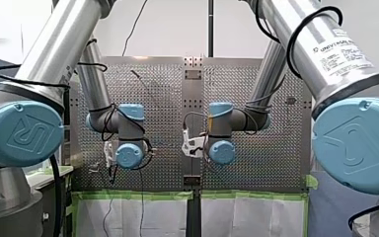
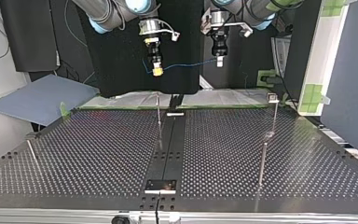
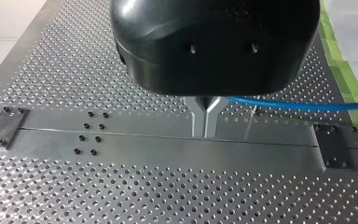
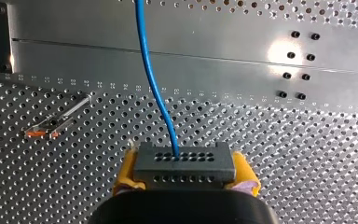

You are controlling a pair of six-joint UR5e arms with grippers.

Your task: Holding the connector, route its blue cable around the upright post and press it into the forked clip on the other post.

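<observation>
Both arms hang above the perforated surface [image 2: 98,154], each tool raised off it. From across the surface, the right tool [image 2: 157,71] is at the left and the left tool [image 2: 219,59] at the right. The blue cable [image 2: 186,63] is strung between them in a shallow sag.

Seen from its own wrist, the right tool [image 4: 184,161] is clamped on the dark grey connector [image 4: 182,173], with a yellow pad [image 4: 127,170] on either side. The cable leaves the connector's face and runs ahead over the surface. The left tool [image 3: 206,119] has its metal fingers pressed together, and the cable comes out sideways from them, so it looks pinched there.

Below the cable, a thin upright post [image 2: 158,116] rises from the dark centre strip [image 2: 170,144], just under the right tool, with a gap between its tip and the tool. At the right of the view from across the surface stands a post [image 2: 274,114] with a small forked clip [image 2: 272,97] on top. A plain post [image 2: 262,163] stands nearer the camera. A slim rod [image 2: 31,151] leans near the left edge.

A blue sheet [image 2: 42,98] lies off the far left corner, and green tape [image 2: 270,74] marks the far right. Nothing touches the cable along its span between the two tools.
</observation>
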